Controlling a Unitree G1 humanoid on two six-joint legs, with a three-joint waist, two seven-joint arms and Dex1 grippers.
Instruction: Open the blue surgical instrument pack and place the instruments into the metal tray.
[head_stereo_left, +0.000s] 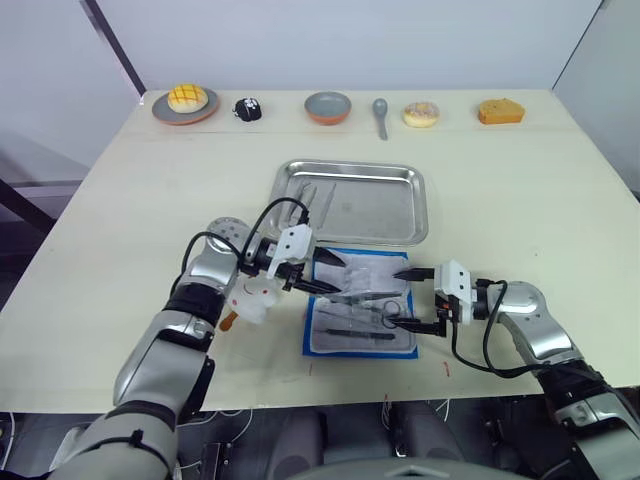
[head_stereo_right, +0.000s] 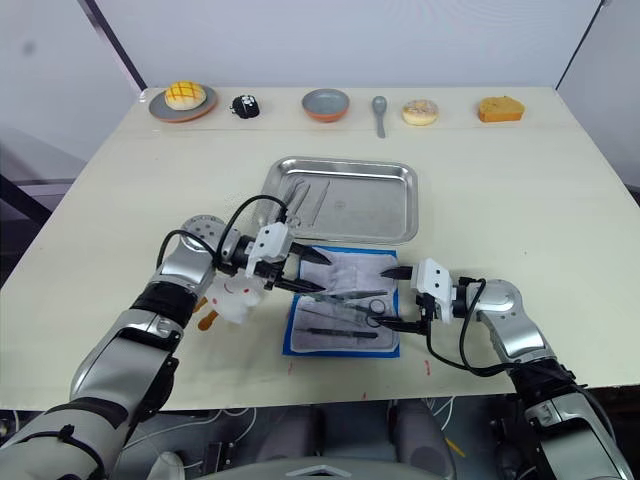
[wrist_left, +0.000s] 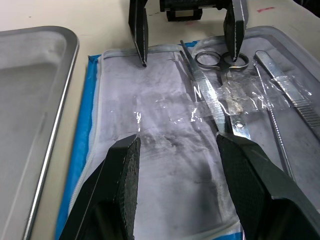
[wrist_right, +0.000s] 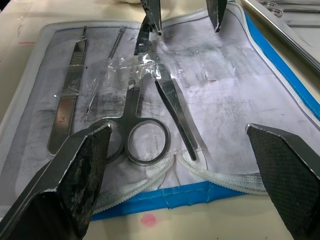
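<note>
The blue surgical instrument pack lies unfolded on the bench, just in front of the metal tray. The instruments, scissors and forceps, rest on its grey lining under clear tape. The left gripper and right gripper hover over opposite ends, fingers spread, gripping nothing.

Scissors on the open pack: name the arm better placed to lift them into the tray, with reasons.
Right, probably. The right gripper is open with the scissors' ring handles between its fingers. The left gripper is open near their blades, at the pack's other end.
</note>
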